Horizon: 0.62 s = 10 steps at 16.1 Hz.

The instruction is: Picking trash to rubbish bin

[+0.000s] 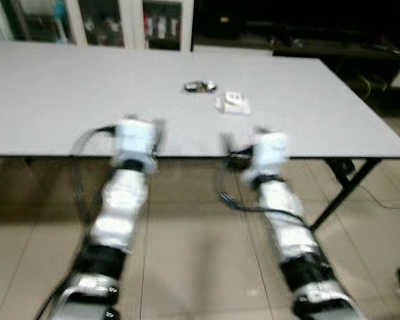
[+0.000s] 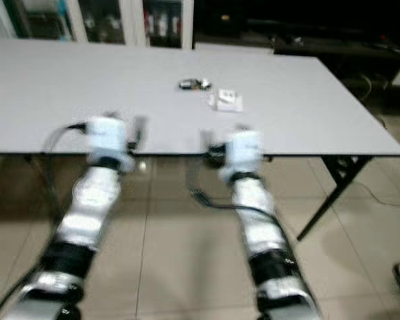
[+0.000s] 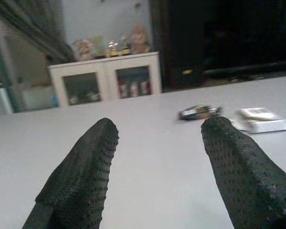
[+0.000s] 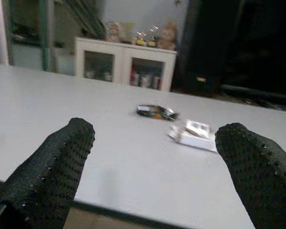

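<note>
A big grey table (image 1: 67, 87) is standing on a tiled floor (image 1: 187, 260). A white cabinet (image 4: 126, 59) with glass doors is sitting by the far wall, with small toys (image 3: 133, 39) on top. Both silver arms are reaching out toward the near edge of the table. The left gripper (image 3: 159, 143) is hanging over the table with its fingers spread wide. The right gripper (image 4: 155, 152) is moving at the table edge, also spread wide. Both are holding nothing. Near the middle of the table, a white packet (image 1: 233, 102) is lying just beside a small dark shiny wrapper (image 1: 200, 86), well apart from both grippers.
</note>
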{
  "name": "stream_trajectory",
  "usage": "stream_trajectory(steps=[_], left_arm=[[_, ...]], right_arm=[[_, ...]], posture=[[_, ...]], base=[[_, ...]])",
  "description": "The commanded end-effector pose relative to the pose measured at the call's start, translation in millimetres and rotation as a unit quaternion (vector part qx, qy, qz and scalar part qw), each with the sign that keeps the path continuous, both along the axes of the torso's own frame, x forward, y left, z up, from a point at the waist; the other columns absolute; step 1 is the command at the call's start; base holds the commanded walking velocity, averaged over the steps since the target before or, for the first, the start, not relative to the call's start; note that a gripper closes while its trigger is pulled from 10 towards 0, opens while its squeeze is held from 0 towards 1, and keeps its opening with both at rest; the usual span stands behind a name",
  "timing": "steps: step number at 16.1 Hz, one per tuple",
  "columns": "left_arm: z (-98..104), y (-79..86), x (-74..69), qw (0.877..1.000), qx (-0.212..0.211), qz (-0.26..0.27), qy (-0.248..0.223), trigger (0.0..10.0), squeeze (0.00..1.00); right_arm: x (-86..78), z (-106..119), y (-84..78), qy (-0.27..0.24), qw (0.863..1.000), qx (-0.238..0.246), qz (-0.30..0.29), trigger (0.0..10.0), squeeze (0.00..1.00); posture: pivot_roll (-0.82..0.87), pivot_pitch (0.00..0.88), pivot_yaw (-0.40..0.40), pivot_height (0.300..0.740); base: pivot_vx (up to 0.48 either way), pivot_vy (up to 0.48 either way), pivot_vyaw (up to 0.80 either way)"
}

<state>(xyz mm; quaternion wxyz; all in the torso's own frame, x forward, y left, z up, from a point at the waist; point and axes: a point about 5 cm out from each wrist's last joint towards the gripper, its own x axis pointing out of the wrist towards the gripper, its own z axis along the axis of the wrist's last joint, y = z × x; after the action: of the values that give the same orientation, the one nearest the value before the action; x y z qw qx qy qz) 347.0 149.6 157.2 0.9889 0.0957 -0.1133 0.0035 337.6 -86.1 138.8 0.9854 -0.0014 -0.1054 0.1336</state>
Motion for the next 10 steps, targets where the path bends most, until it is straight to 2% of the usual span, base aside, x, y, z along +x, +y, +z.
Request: stream_trajectory(steps=[1,10], left_arm=[[1.5,-15.7,0.1,1.000,-0.005,-0.025,0.000,10.0,0.00],[5.2,-15.5,1.5,1.000,-0.005,-0.023,-0.004,10.0,0.00]], right_arm=[[1.8,2.9,-15.8,-0.006,1.000,-0.004,-0.022,10.0,0.00],[2.2,2.5,-16.1,-0.005,1.000,-0.006,-0.020,10.0,0.00]], posture=[[-0.02,0.014,-0.070,0.740],[-0.02,0.012,-0.070,0.740]], base=[[0.480,0.000,0.00],[0.480,0.000,0.00]])
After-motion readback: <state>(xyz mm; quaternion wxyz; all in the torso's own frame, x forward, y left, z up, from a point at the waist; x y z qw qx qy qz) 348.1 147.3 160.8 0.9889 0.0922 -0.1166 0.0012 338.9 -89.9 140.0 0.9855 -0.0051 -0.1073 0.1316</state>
